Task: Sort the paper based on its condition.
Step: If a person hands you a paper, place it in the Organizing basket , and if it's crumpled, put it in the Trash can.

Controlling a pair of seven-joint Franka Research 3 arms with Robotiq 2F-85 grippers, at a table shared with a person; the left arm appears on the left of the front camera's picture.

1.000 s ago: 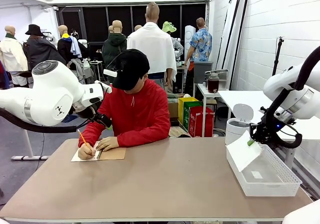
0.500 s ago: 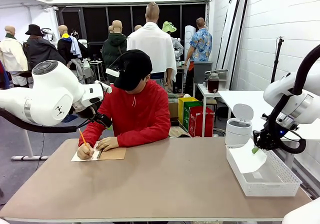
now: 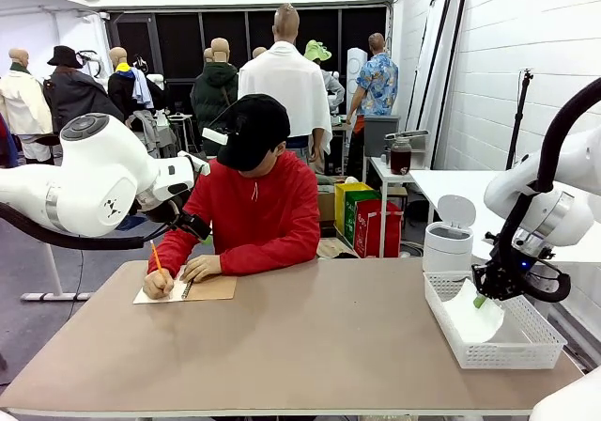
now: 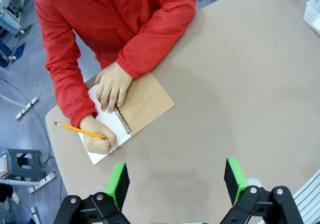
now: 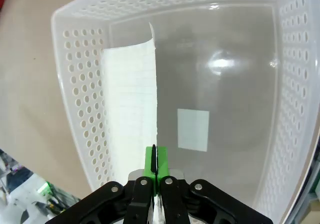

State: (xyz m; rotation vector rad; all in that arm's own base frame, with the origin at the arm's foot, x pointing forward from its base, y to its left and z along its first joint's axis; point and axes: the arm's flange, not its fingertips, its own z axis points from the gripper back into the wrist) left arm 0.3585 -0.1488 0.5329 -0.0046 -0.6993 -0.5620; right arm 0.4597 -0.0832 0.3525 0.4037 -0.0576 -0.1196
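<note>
My right gripper (image 3: 482, 300) is shut on the edge of a white sheet of paper (image 3: 476, 316) that hangs down into the white perforated basket (image 3: 531, 350) at the table's right end. In the right wrist view the pinched paper (image 5: 131, 114) drapes along the basket's left wall (image 5: 77, 104), with my right gripper (image 5: 154, 165) above the basket floor. My left gripper (image 4: 176, 181) stands open over bare table, short of the spiral notebook (image 4: 134, 110). A person in a red top writes on the notebook (image 3: 188, 289) with a pencil (image 4: 80, 130).
A small white label (image 5: 193, 129) lies on the basket floor. A white lidded bin (image 3: 448, 237) stands behind the basket. The wide brown tabletop (image 3: 310, 336) between notebook and basket is bare. The person's hands (image 4: 112, 86) rest on the notebook.
My right gripper has come down with the sheet, from above the basket's rim into the basket. The left arm has stayed put and the person keeps writing.
</note>
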